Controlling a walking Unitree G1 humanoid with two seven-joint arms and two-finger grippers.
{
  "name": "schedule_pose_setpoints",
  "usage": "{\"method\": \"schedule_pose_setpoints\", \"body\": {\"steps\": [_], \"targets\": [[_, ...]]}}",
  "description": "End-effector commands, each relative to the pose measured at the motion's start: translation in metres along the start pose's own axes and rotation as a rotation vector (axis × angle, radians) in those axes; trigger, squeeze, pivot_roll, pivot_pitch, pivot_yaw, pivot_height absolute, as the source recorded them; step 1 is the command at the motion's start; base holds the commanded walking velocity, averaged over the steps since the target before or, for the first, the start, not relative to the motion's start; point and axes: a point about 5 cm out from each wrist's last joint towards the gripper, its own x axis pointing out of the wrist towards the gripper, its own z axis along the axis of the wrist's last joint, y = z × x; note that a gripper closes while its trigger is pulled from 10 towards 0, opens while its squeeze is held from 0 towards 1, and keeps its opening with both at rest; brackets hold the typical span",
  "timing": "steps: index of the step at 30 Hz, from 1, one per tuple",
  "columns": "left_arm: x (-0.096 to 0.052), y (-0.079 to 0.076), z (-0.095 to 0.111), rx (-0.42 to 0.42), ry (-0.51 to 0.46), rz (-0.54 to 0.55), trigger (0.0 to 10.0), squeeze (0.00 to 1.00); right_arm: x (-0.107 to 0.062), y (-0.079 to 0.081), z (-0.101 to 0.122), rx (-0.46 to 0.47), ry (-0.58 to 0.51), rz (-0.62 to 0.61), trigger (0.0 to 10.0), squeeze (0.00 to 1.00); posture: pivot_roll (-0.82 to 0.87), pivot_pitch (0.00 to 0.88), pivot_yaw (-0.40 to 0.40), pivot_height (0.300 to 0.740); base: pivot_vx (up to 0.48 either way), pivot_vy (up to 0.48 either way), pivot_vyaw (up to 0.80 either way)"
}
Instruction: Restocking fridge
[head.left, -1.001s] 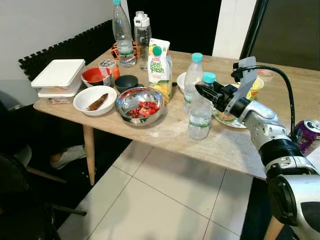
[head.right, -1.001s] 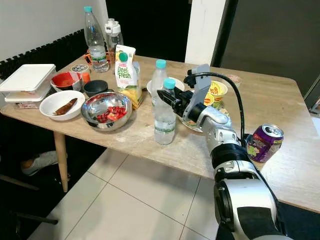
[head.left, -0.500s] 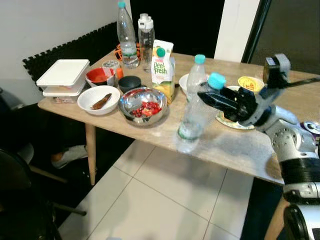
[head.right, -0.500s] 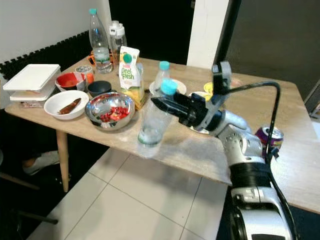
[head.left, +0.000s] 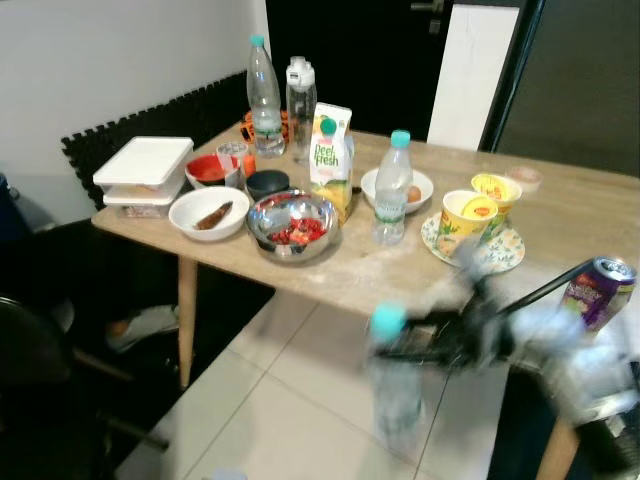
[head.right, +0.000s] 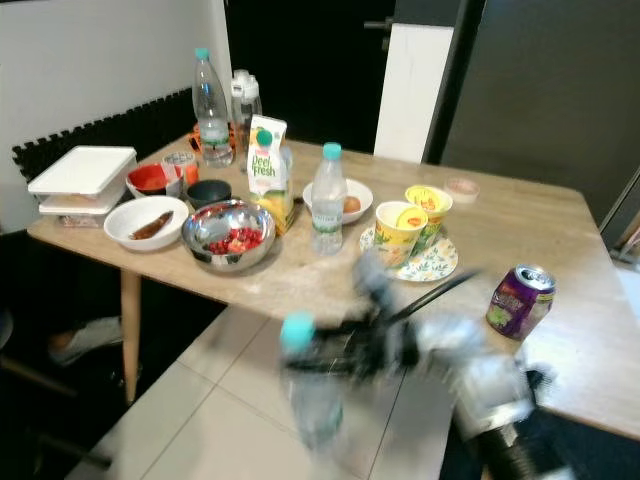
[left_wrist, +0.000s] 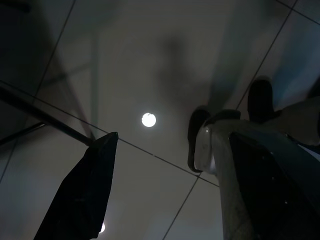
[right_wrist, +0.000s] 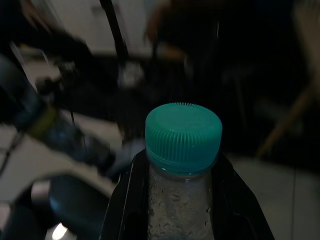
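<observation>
Below the near edge of the wooden table, at about five o'clock from the steel bowl of red pieces, the right gripper carries a clear water bottle with a teal cap out over the tiled floor; both are blurred in the head views, so the bottle's exact tilt cannot be told. The right wrist view is clearer: the two black fingers press against either side of the bottle's shoulder just under the cap, clamped on it. By my judgement this is a fair hold for a thin plastic bottle: the neck is the stiffest part, while the lower wall would dent under a squeeze. The droplets on the plastic suggest a slippery surface, and a full bottle would be fairly heavy and would swing below so high a grip, so a slow carry seems wise. On the table, a second capped bottle stands at about three o'clock from the juice carton, a purple can sits toward the right edge, and yellow cups rest on a patterned plate. The left gripper hangs idle over light floor tiles, its fingers standing apart.
</observation>
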Motion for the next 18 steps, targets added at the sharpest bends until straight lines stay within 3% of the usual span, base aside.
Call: {"method": "schedule_pose_setpoints", "body": {"steps": [1, 2, 3, 6, 8, 11, 14, 15, 18], "targets": [[-0.001, 0.002, -0.003, -0.006, 0.018, 0.008, 10.0, 0.0, 0.003, -0.004, -0.009, -0.053, 0.064, -0.061, 10.0, 0.0, -0.08, 0.012, 0.001, 0.734, 0.0, 0.0, 0.0], [-0.001, 0.002, -0.003, -0.006, 0.018, 0.008, 10.0, 0.0, 0.003, -0.004, -0.009, -0.053, 0.064, -0.061, 10.0, 0.0, -0.08, 0.012, 0.001, 0.734, 0.0, 0.0, 0.0], [-0.001, 0.003, -0.003, -0.005, 0.018, 0.01, 10.0, 0.0, 0.007, -0.003, -0.028, -0.064, 0.162, -0.091, 10.0, 0.0, -0.09, 0.009, 0.003, 0.734, 0.0, 0.0, 0.0], [-0.001, 0.003, -0.002, -0.003, 0.018, 0.011, 10.0, 0.0, 0.01, -0.003, -0.048, -0.055, 0.25, -0.13, 10.0, 0.0, -0.09, 0.007, 0.004, 0.734, 0.0, 0.0, 0.0], [-0.001, 0.004, -0.002, -0.003, 0.018, 0.015, 10.0, 0.0, 0.011, -0.004, -0.083, -0.037, 0.374, -0.238, 10.0, 0.0, -0.08, 0.003, -0.001, 0.734, 0.0, 0.0, 0.0], [0.0, 0.004, -0.001, -0.004, 0.018, 0.016, 10.0, 0.0, 0.008, -0.008, -0.096, -0.027, 0.413, -0.334, 10.0, 0.0, -0.08, 0.005, -0.002, 0.734, 0.0, 0.0, 0.0], [0.0, 0.003, -0.001, -0.004, 0.02, 0.019, 10.0, 0.0, -0.012, -0.009, -0.145, 0.093, 0.526, -0.646, 10.0, 0.0, -0.08, 0.0, -0.003, 0.734, 0.0, 0.0, 0.0], [0.0, 0.003, -0.001, -0.004, 0.02, 0.019, 10.0, 0.0, -0.012, -0.009, -0.145, 0.093, 0.526, -0.646, 10.0, 0.0, -0.08, 0.0, -0.003, 0.734, 0.0, 0.0, 0.0], [0.0, 0.003, -0.002, -0.007, 0.022, 0.019, 10.0, 0.0, -0.027, 0.004, -0.173, 0.141, 0.631, -0.761, 10.0, 0.0, -0.07, 0.0, -0.008, 0.734, 0.0, 0.0, 0.0]]}}
